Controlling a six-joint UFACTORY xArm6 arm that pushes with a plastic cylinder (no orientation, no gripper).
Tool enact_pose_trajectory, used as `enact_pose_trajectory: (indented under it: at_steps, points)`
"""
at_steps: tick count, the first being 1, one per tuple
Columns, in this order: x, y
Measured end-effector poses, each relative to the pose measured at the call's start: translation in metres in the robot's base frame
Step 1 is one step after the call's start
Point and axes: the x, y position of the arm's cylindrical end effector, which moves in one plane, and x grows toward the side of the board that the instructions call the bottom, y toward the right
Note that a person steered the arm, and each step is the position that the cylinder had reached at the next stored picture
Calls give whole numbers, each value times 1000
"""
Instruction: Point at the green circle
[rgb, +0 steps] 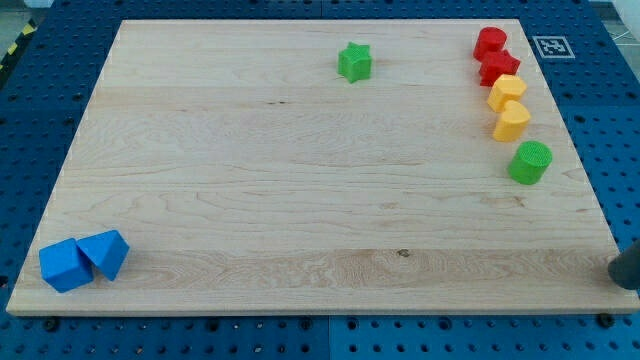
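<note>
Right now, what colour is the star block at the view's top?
Green: the star block, clearest in the camera view.

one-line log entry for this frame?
my tip: view's right edge, off board | green circle: below-right of yellow blocks | contact: none

Pale wood board (300, 200), matt, visible grain.
Blocks look like matt plastic: green circle (529, 162) has a ribbed top, green star (354, 62) smooth, blue blocks (84, 260) smooth-faced. Blue table (40, 110) is perforated, slight sheen.
</note>
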Motion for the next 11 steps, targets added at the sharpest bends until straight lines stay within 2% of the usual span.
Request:
enact_pose_trajectory:
  at_steps: [1,3,5,11]
  points:
    - [-43,-5]
    - [-48,-8]
    - [-75,-10]
    - [-90,-29]
